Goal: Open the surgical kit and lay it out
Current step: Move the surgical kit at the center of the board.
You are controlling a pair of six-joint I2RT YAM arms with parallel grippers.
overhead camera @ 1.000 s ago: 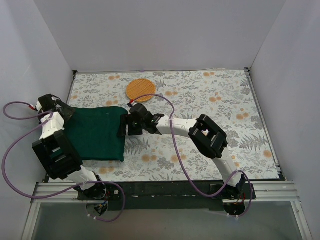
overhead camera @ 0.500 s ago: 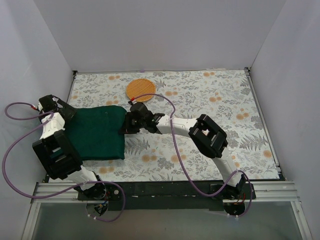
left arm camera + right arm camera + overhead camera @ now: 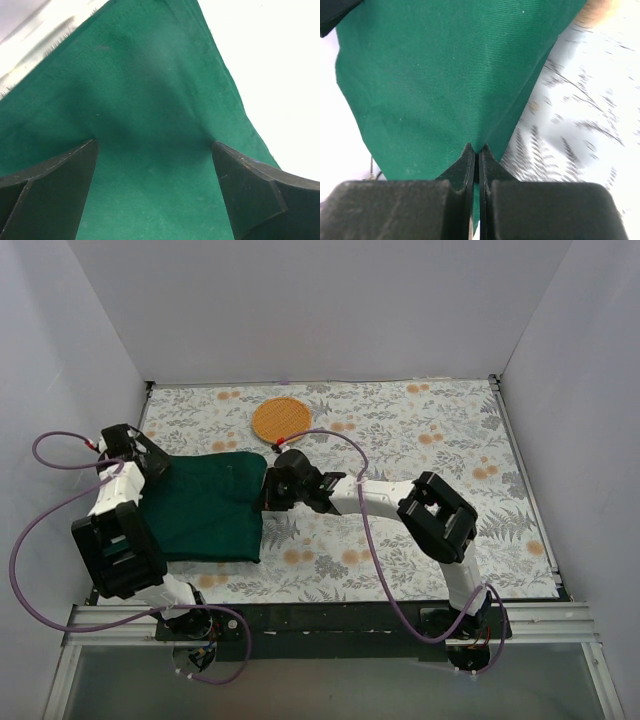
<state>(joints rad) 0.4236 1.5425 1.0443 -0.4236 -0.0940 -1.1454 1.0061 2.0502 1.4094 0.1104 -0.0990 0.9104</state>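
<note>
The surgical kit [image 3: 205,510] is a dark green cloth bundle lying folded on the left of the floral table. My right gripper [image 3: 268,490] is at its right edge, and the right wrist view shows it [image 3: 477,150] shut on a pinched fold of the green cloth [image 3: 435,75]. My left gripper [image 3: 150,462] hovers over the bundle's far left corner. In the left wrist view its fingers [image 3: 55,185] stand wide apart, open, with the green cloth [image 3: 150,100] below and nothing gripped.
A round woven orange basket [image 3: 280,418] lies flat behind the bundle, close to the right gripper. White walls close in the table on the left, back and right. The floral cover [image 3: 430,460] stretches to the right.
The right gripper has shut on the cloth's right edge and drawn it rightward. The bundle has shifted right with it. The left gripper moved right, over the cloth's corner.
</note>
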